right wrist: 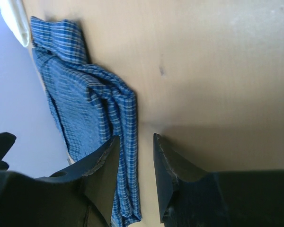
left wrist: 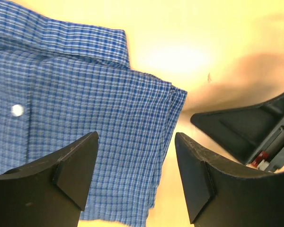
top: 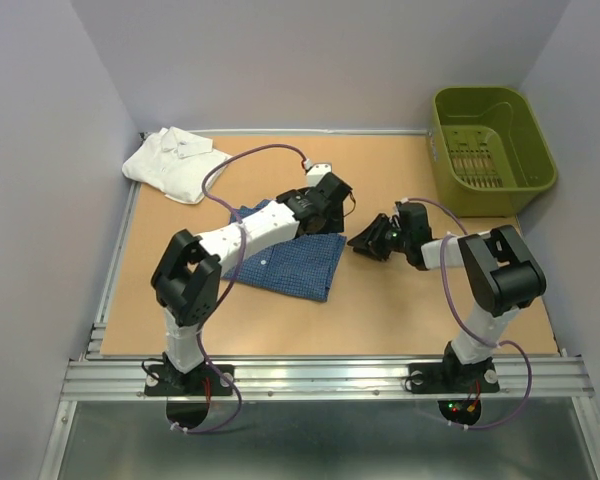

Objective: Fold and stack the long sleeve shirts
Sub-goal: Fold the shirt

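Tan table [top: 400, 310] enclosed by pale lavender walls [top: 310, 60]. Shirts, long sleeve: two. Item one, blue checked shirt [top: 300, 262], at mid-table, lay as a compact, slightly uneven rectangle with one white button [left wrist: 17, 110] showing; its fold was judged largely complete, the edges perhaps wanting a tidy. Item two, white shirt [top: 170, 165], sat well apart to the far left of the blue one, lying flat in a roughly rectangular bundle; it was judged already folded, and nothing was stacked. Basket [top: 442, 150], olive-green plastic: one, well off to the far right of the blue shirt. Grippers: two. Left gripper [left wrist: 136, 142] hovered over the blue shirt's right-hand edge, fingers spread wide, grasping nothing. Right gripper [right wrist: 136, 139] stood just beside that same edge, fingers parted only narrowly, with no cloth seen pinched between them. Remaining, by estimate: finish folding the blue shirt, then stack the pair.
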{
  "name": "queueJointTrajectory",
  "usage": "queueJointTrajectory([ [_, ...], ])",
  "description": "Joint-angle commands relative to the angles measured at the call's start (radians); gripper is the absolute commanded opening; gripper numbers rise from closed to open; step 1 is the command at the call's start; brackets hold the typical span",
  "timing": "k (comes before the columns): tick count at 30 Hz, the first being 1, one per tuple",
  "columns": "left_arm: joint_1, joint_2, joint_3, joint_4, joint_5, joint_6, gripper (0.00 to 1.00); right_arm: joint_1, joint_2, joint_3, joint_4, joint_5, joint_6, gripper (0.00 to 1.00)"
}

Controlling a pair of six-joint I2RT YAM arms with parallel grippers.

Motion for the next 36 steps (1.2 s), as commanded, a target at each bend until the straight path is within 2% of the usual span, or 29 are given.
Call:
queueJointTrajectory([
  [1,-0.018,0.099,0.088,-0.065,-0.074,-0.041,0.76,0.006,0.045,0.018,0.085,0.011,0.033,0.4],
  [17,-0.03,0.169,0.123,-0.044,-0.047,-0.065,0.75,0.014,0.189,0.076,0.092,0.023,0.007,0.39],
  [19,-0.033,0.181,0.134,-0.042,-0.043,-0.065,0.75,0.014,0.197,0.081,0.092,0.035,0.0,0.36],
  [24,-0.035,0.205,0.177,-0.045,-0.062,-0.085,0.75,0.015,0.212,0.084,0.092,0.047,-0.008,0.22],
  [26,-0.035,0.216,0.188,-0.045,-0.065,-0.107,0.75,0.017,0.212,0.079,0.094,0.052,-0.019,0.1],
  [28,-0.035,0.225,0.194,-0.044,-0.07,-0.117,0.75,0.018,0.209,0.076,0.094,0.052,-0.022,0.02],
  [36,-0.038,0.291,0.264,-0.061,-0.085,-0.168,0.75,0.026,0.16,0.063,0.092,0.073,-0.047,0.01],
])
